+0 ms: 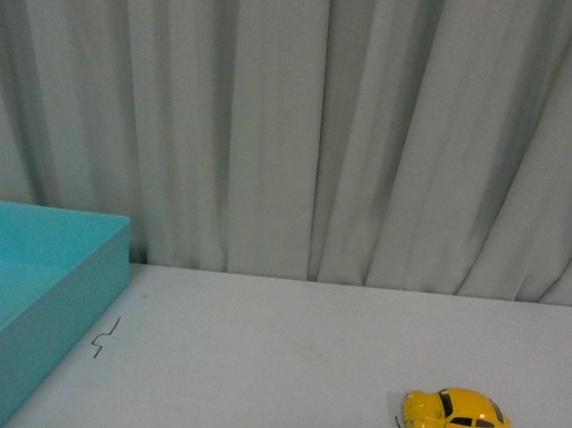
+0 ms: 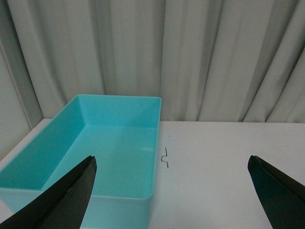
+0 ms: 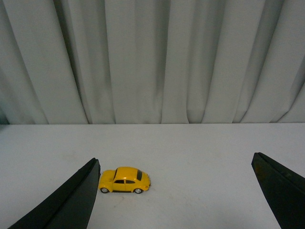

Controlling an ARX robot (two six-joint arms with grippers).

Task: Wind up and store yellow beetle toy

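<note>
The yellow beetle toy [image 1: 458, 418] stands on its wheels on the white table, near the front right in the front view. In the right wrist view the yellow beetle toy [image 3: 125, 180] sits side-on just beyond one black finger [image 3: 71, 200]. My right gripper [image 3: 175, 164] is open, close to the car, with nothing between its fingers. My left gripper [image 2: 171, 164] is open too, hovering by the turquoise bin [image 2: 143, 196]; one finger [image 2: 62, 200] shows over the bin's near wall. Neither arm shows in the front view.
The turquoise bin [image 1: 82, 287] stands at the left edge of the table with nothing in it. A small dark squiggle mark [image 1: 106, 338] lies on the table beside it. Grey curtains [image 1: 322, 128] hang close behind the table's far edge.
</note>
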